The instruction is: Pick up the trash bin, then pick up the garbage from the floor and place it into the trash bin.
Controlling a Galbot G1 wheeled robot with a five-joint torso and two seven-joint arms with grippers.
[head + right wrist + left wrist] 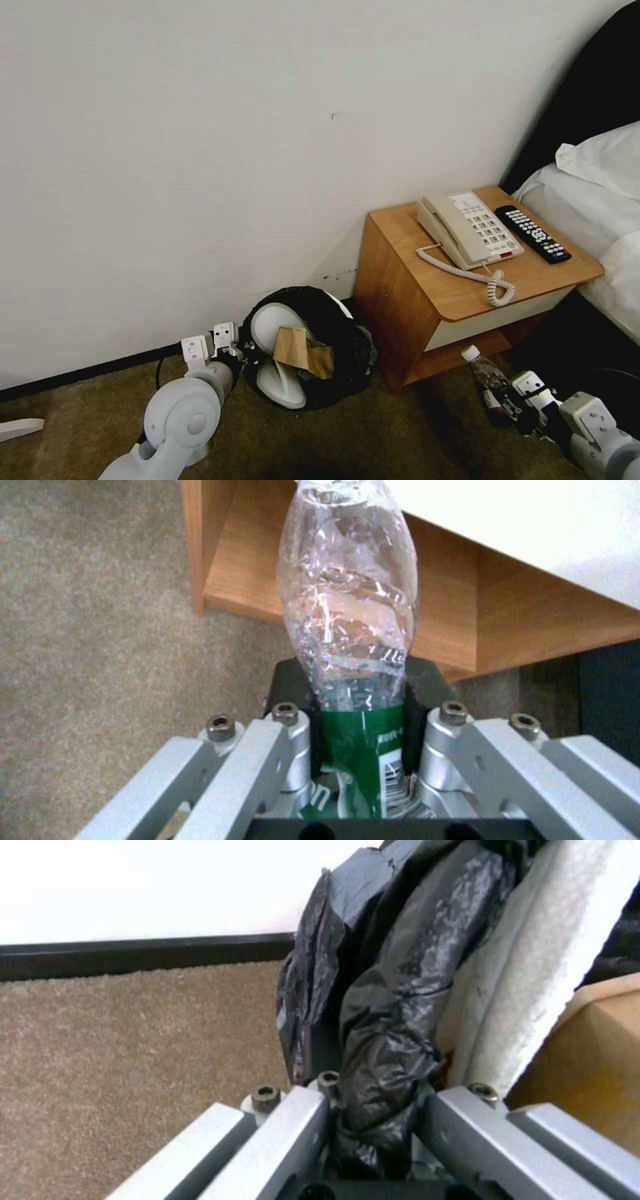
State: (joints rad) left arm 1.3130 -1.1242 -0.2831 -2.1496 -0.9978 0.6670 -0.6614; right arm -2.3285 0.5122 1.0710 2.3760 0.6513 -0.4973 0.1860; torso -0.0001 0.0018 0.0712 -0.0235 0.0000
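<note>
We hold the bin (313, 347) by its soft bag rim in our left gripper (373, 1120) near the wall, while our right gripper (360, 730) squeezes a light, slippery bottle (350, 605) at its label beside the nightstand (427, 293).

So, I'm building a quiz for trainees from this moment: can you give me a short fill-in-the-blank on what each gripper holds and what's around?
1. The right gripper is shut on a clear plastic ____ with a green label.
2. The left gripper pinches the black ____ lining the trash bin.
3. In the trash bin, a brown cardboard piece lies between two white ____.
4. On the nightstand, the remote lies beside a ____.

Missing words: bottle; bag; slippers; phone
</note>
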